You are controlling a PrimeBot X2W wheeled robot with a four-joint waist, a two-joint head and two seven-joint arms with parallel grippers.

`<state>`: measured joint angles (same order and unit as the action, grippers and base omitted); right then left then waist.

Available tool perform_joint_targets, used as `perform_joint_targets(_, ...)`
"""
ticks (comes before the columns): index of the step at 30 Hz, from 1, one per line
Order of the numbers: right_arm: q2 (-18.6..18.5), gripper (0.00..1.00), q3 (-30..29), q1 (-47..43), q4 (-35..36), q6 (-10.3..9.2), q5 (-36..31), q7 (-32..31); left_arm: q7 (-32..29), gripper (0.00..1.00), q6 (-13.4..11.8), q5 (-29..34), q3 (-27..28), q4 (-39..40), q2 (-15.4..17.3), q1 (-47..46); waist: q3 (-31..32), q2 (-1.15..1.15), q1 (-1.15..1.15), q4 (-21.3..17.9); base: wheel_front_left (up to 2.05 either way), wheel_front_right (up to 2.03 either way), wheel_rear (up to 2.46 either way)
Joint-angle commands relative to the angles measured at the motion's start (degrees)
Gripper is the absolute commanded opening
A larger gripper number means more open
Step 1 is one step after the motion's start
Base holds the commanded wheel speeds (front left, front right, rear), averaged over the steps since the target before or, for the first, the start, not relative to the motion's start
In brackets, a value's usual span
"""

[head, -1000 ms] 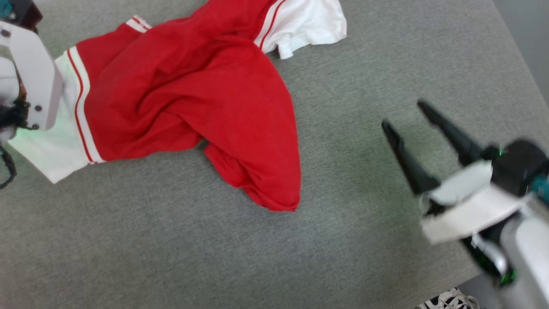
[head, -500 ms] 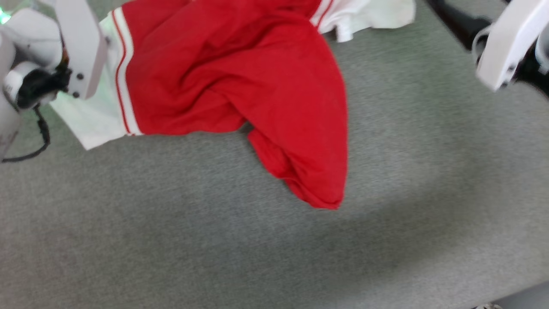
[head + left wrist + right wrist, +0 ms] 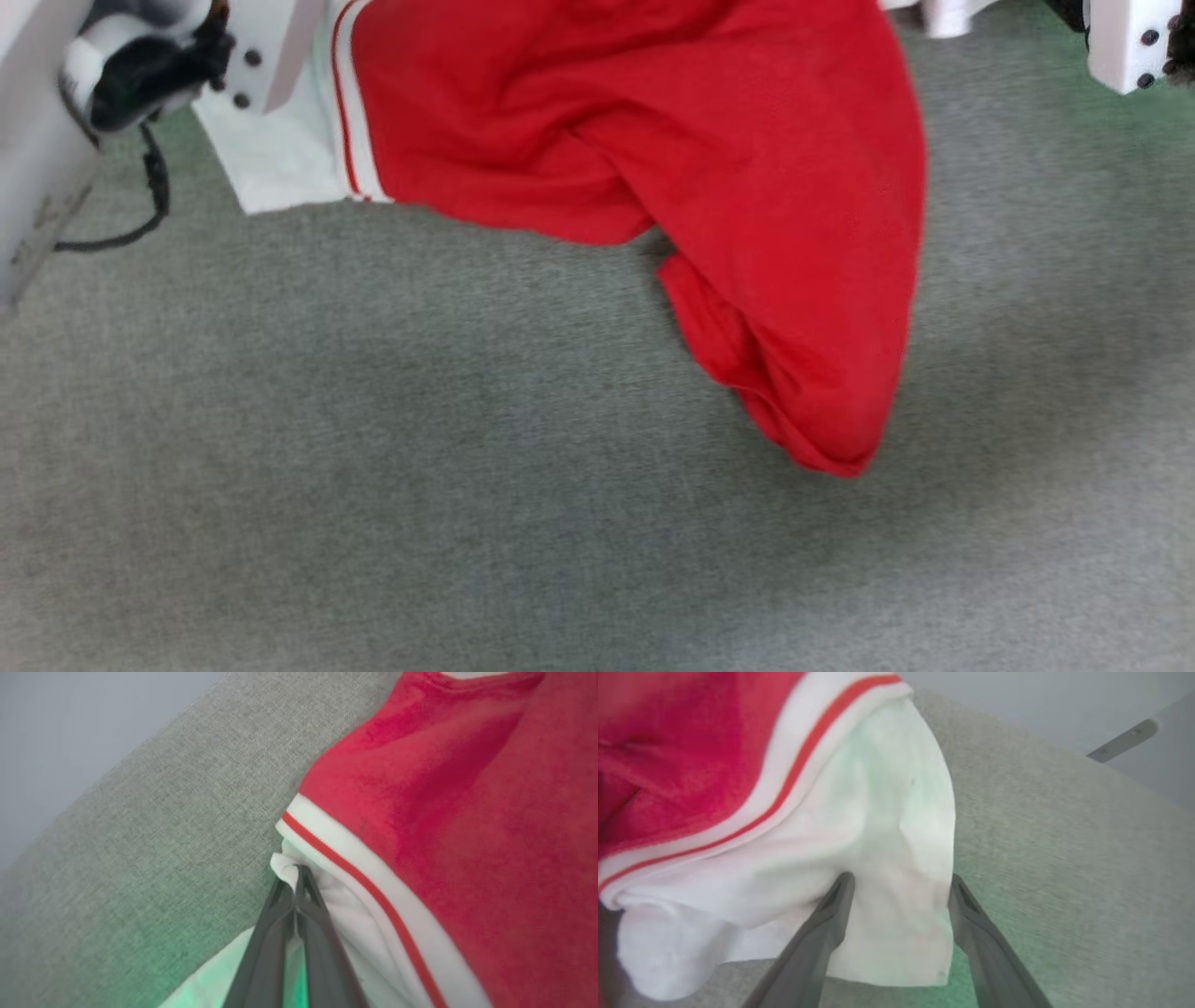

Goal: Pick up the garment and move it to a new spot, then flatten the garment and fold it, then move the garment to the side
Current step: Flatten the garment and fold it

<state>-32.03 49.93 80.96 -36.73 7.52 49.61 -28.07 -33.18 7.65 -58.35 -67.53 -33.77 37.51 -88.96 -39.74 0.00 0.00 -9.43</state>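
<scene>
Crumpled red jersey T-shirt with white striped sleeves [image 3: 653, 140] lies on a grey woven surface [image 3: 373, 485], 1 sleeve edge [image 3: 285, 864] pinched in the clenched left gripper [image 3: 296, 879], the other sleeve [image 3: 887, 812] directly between the right gripper's [image 3: 900, 879] 2 spread fingers [image 3: 822, 933].

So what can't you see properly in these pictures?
- Shirt: top part cut off by the head view's top edge.
- Under the shirt's folds: hidden by red cloth on top, every view.
- Left gripper: in the head view its fingers are lost behind a white casing at the top edge.
- Right gripper: right wrist view is blurred, so whether its open fingers touch the sleeve is unclear.
</scene>
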Motion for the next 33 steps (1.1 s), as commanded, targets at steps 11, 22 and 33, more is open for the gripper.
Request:
perform_joint_targets(11, -1.65, 1.00, 8.23, 6.01, -7.03, -0.06, 5.81, 3.93, 1.42, 0.00, -0.52, -1.82, -7.53, -3.43, -2.32, 4.39, -4.02, 0.00, 0.00, 5.07, 0.00, 0.00, 0.00)
perform_joint_targets(22, -1.38, 0.00, 13.70, 7.99, -10.29, -0.06, 10.81, 1.16, 3.36, 0.00, -0.53, -3.62, -8.14, -2.43, -2.49, 3.74, -4.57, 0.00, 0.00, 6.32, 0.00, 0.00, 0.00)
perform_joint_targets(33, 0.01, 0.00, 10.58, 13.94, -16.07, -0.06, 12.38, 17.12, 16.41, 0.00, -0.52, -13.50, -2.32, -8.62, -6.43, 0.92, 0.62, 0.00, 0.00, 7.03, 0.00, 0.00, 0.00)
